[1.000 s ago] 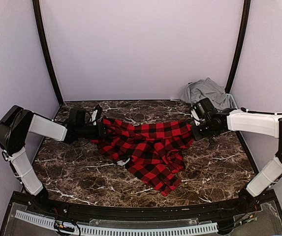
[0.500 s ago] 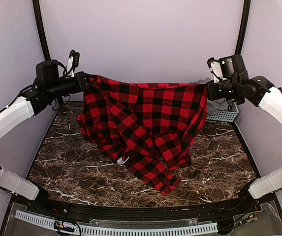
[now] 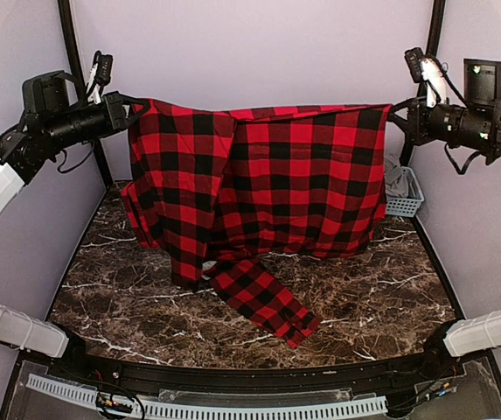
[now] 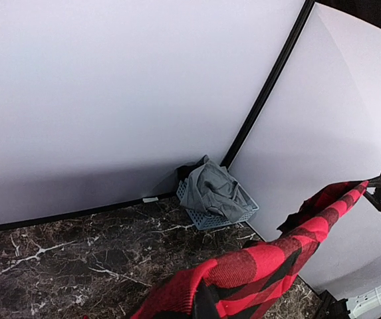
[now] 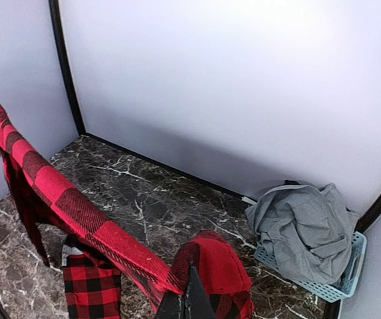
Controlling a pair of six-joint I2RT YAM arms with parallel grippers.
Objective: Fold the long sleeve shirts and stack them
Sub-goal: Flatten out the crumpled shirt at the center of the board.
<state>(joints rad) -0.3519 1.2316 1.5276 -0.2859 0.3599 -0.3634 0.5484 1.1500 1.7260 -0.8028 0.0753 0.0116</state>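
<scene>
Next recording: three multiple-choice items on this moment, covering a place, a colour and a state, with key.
1. Grey shirt, where? A in the basket; B flat at the near edge; C on the wall.
2. Checked shirt, which colours? A blue-white; B red-black; C green-yellow.
3. Its state? A folded; B stretched in the air between left gripper and right gripper; C crumpled in a heap.
Key: A, it is heaped in the basket; B, the check is plain; B, each shut gripper pinches a top corner.
</scene>
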